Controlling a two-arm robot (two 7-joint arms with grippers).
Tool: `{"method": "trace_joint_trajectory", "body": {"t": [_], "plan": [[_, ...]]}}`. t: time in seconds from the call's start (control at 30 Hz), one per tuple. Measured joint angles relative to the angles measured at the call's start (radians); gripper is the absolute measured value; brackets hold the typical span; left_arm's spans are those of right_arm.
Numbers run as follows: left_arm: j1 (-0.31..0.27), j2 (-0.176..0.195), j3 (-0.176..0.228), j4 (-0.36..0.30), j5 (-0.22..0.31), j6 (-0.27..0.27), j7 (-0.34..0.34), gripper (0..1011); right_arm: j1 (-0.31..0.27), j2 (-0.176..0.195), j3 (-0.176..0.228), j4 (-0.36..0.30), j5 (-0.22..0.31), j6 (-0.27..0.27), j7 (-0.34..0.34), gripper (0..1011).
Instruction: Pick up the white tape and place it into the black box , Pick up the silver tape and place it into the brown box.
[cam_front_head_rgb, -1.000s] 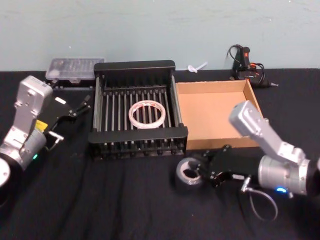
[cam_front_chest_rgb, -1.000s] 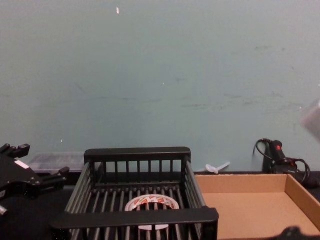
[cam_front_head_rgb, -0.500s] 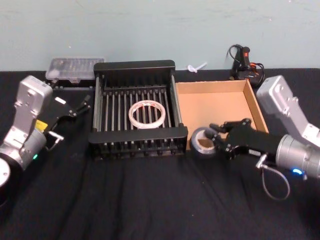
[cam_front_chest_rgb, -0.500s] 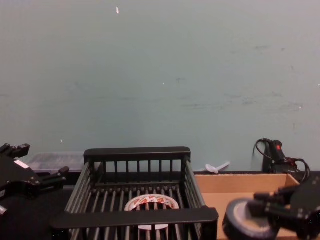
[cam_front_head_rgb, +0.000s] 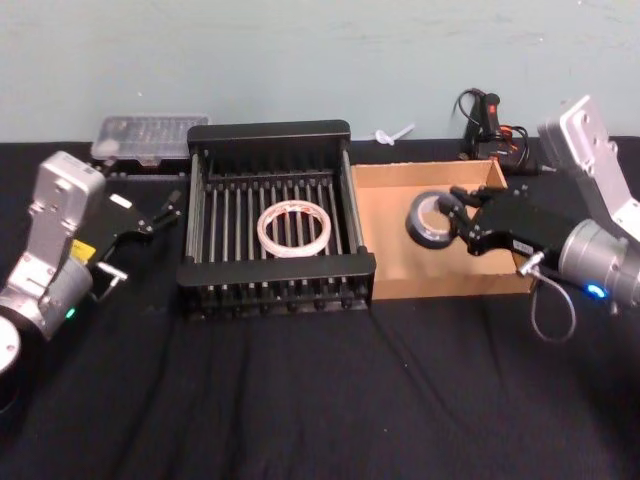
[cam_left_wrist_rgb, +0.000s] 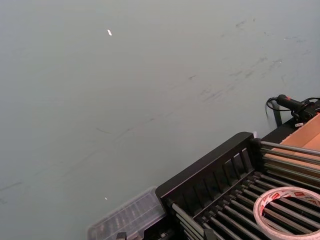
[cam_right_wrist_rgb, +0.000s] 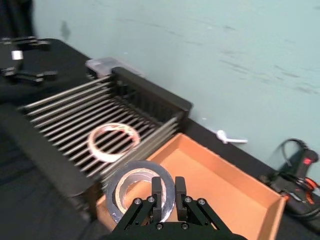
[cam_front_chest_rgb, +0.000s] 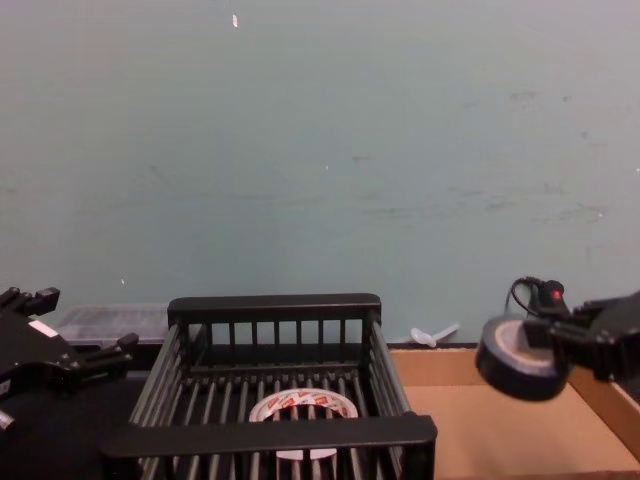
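The right gripper (cam_front_head_rgb: 462, 222) grips the silver tape (cam_front_head_rgb: 430, 219) above the brown box (cam_front_head_rgb: 400, 262) — clear of its floor. The white tape (cam_front_head_rgb: 294, 227) lies in the black box (cam_front_head_rgb: 270, 133). The left gripper (cam_front_head_rgb: 160, 212) hangs open beside it.

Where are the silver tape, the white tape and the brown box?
silver tape (cam_front_head_rgb: 430, 220): head view, on its upper face.
white tape (cam_front_head_rgb: 294, 228): head view, on the ring's band.
brown box (cam_front_head_rgb: 455, 287): head view, on its near wall.

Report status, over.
Right gripper shut on silver tape, held above brown box. Left gripper open, parked beside black box. White tape inside it. Nothing in the way.
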Motion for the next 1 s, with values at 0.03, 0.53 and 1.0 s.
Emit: {"method": "trace_joint_trajectory", "body": {"t": [0.03, 0.53, 1.0], "plan": [[0.000, 0.000, 0.000, 0.000, 0.000, 0.000, 0.000, 1001, 0.007, -0.007, 0.001, 0.010, -0.003, 0.003, -0.003, 160], [0.000, 0.000, 0.000, 0.000, 0.000, 0.000, 0.000, 1001, 0.202, -0.154, -0.016, 0.283, -0.064, 0.038, -0.017, 160], [0.000, 0.000, 0.000, 0.000, 0.000, 0.000, 0.000, 1001, 0.316, -0.259, -0.041, 0.528, -0.115, 0.038, -0.014, 159]]}}
